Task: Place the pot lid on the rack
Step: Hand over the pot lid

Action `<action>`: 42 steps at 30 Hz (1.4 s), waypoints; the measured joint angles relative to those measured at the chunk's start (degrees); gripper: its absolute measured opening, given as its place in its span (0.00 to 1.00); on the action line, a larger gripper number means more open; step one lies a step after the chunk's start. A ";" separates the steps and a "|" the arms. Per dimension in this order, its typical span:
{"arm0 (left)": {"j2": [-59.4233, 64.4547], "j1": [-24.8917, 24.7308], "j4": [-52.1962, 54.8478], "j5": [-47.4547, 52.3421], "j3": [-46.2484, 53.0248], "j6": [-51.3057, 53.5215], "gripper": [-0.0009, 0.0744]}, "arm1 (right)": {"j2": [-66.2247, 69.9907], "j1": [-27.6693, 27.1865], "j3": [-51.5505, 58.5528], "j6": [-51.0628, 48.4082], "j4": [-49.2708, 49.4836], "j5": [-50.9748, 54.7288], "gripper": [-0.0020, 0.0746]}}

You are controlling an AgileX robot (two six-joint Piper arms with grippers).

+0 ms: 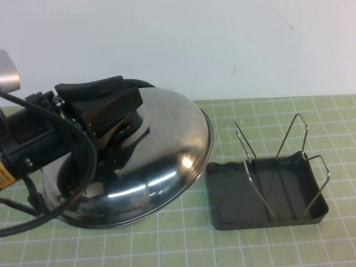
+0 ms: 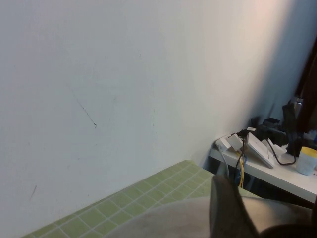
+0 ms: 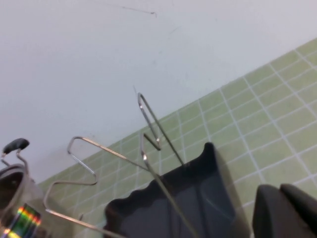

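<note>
The pot lid (image 1: 158,161) is tilted near the worktop's left edge, its rim just beside the rack (image 1: 266,192), which sits toward the right edge. The left gripper (image 1: 114,130) is over the lid's centre, seemingly clamped on the hidden knob, though I cannot tell for sure. To do this well, stand the lid upright and lower its rim between the wire loops (image 1: 289,167). The right gripper (image 3: 285,213) hangs by the rack; its fingers are shut.

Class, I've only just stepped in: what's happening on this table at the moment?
The left gripper is over the centre of the pot lid, apparently holding it tilted above the green gridded mat, left of the rack. No lid sits between the rack's wire loops yet. The right gripper is near the rack and carries nothing visible.
</note>
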 joint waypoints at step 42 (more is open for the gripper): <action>4.08 -0.10 -7.92 0.39 0.00 0.83 0.42 | 90.85 17.76 -59.50 -67.02 70.55 48.80 0.71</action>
